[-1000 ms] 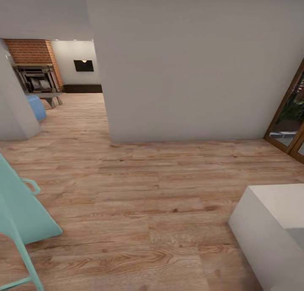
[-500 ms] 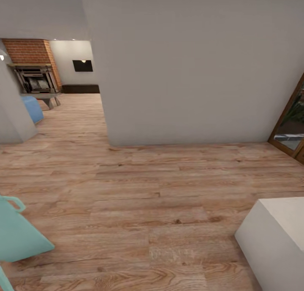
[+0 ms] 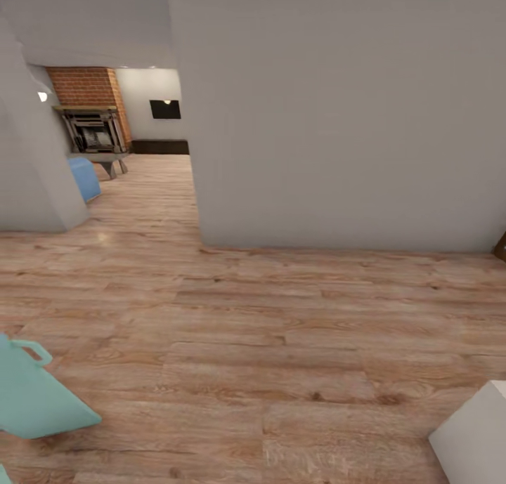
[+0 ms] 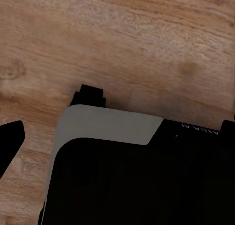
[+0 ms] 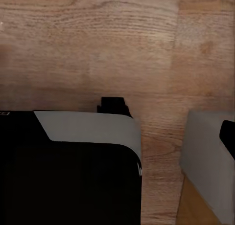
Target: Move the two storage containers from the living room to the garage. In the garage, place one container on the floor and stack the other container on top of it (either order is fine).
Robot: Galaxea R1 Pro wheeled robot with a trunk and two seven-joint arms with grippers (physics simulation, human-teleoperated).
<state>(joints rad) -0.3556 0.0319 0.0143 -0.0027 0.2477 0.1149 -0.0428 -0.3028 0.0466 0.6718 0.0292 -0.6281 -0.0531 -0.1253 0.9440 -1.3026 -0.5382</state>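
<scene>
Living room [image 3: 119,129] visible far off through opening past grey wall [image 3: 337,119], brick fireplace [image 3: 91,112] and blue sofa [image 3: 84,177] inside, wood-plank floor [image 3: 253,343] under robot, wrist views show dark robot body over planks, gripper state can't tell.

Living room [image 3: 133,140] seen far off through an opening

Lies beyond the light wood-plank floor [image 3: 154,182]: brick fireplace [image 3: 88,94], dark wall TV [image 3: 165,109], long low dark cabinet [image 3: 160,147] against the back wall, blue sofa [image 3: 84,178] nearer.
</scene>
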